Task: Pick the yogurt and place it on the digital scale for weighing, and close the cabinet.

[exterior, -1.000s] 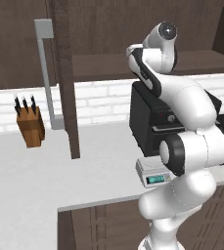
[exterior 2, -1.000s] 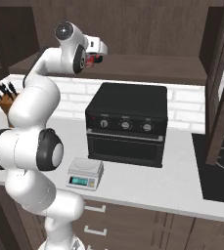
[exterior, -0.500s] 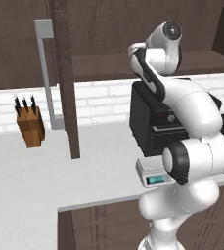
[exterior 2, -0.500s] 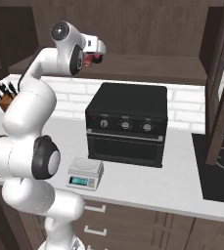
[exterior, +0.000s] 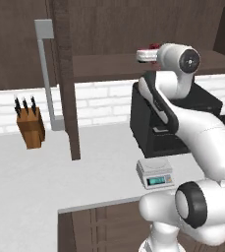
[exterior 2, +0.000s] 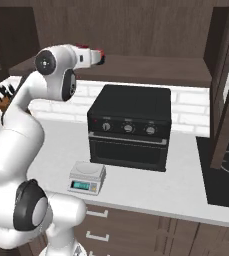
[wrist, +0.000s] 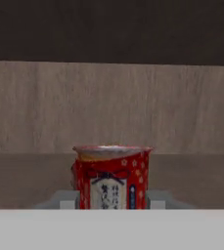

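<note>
One cabinet (exterior: 65,78), door open; one black oven (exterior 2: 128,125) on the table (exterior: 60,177); one digital scale (exterior 2: 87,177) at the oven's 7 o'clock; one yogurt (wrist: 112,177) in the air just in front of the cabinet shelf, jaws pinching it.

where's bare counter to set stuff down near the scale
Widest bare stretch: counter between the knife block and the scale, though the open cabinet door hangs over its back. A thinner strip runs along the front edge right of the scale. Crowded: scale sits close before the oven.
</note>
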You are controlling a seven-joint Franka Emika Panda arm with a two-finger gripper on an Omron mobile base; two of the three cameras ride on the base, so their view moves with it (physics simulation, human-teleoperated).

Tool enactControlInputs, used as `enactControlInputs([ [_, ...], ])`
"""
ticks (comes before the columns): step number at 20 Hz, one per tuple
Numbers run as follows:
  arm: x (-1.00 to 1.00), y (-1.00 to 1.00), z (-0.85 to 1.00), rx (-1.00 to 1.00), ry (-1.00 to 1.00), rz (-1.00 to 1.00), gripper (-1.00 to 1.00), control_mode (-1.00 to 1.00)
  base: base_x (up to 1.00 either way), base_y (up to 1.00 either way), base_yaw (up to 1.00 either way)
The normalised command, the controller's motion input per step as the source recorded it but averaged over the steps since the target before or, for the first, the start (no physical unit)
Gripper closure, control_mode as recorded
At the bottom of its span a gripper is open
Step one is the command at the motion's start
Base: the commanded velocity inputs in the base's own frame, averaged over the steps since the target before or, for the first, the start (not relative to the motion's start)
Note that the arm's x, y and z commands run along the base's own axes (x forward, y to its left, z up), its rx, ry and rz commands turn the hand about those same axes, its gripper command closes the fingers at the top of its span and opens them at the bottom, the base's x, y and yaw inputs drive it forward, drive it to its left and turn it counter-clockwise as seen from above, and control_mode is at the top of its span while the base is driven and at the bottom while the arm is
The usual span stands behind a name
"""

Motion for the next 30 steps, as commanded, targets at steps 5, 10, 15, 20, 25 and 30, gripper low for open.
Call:
enactControlInputs([
  [5, -1.00, 0.00, 0.13, 0.00, -0.54, 0.00, 1.00, -1.00, 0.00, 0.00, 0.00],
  [10, -1.00, -0.18, 0.21, 0.07, -0.21, 0.05, 1.00, -1.00, 0.00, 0.00, 0.00],
  [15, -1.00, -0.38, 0.37, 0.00, -0.02, 0.15, 1.00, -1.00, 0.00, 0.00, 0.00],
  [20, -0.74, -0.49, -0.09, 0.00, 0.07, 0.24, 1.00, -1.00, 0.00, 0.00, 0.00],
  [25, -0.19, -0.35, -0.49, 0.00, 0.09, 0.33, 1.00, -1.00, 0.00, 0.00, 0.00],
  [30, 0.00, -0.23, -0.67, 0.00, 0.01, 0.39, 1.00, -1.00, 0.00, 0.00, 0.00],
])
